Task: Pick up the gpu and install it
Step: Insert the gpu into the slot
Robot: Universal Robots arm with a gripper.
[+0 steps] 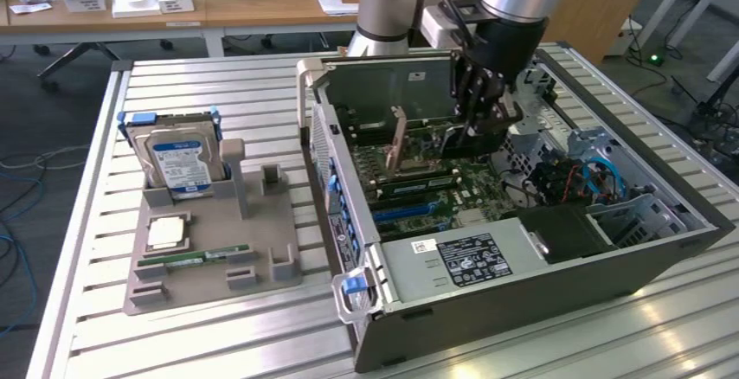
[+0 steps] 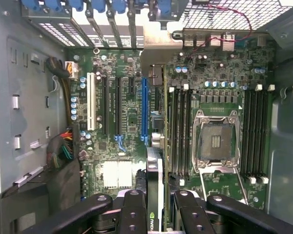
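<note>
My gripper (image 1: 479, 124) hangs inside the open computer case (image 1: 646, 249), above the motherboard (image 1: 421, 184). It is shut on the gpu (image 2: 155, 170), which I see edge-on between the black fingers (image 2: 132, 207). A green logo strip marks the card near the pads. The card's silvery bracket (image 2: 156, 46) reaches toward the rear slot openings. The card hovers over the board just beside the long blue slot (image 2: 144, 112), between that slot and the memory slots (image 2: 178, 129). In the exterior view the gpu (image 1: 468, 141) is a dark slab under the gripper.
A grey parts tray (image 1: 277, 249) at the exterior view's left holds a blue-labelled hard drive (image 1: 179, 158), a processor chip (image 1: 168, 232) and a RAM stick (image 1: 194, 258). Inside the case are the empty CPU socket (image 2: 217, 141), a power supply (image 1: 468, 258) and cable bundles (image 1: 566, 180).
</note>
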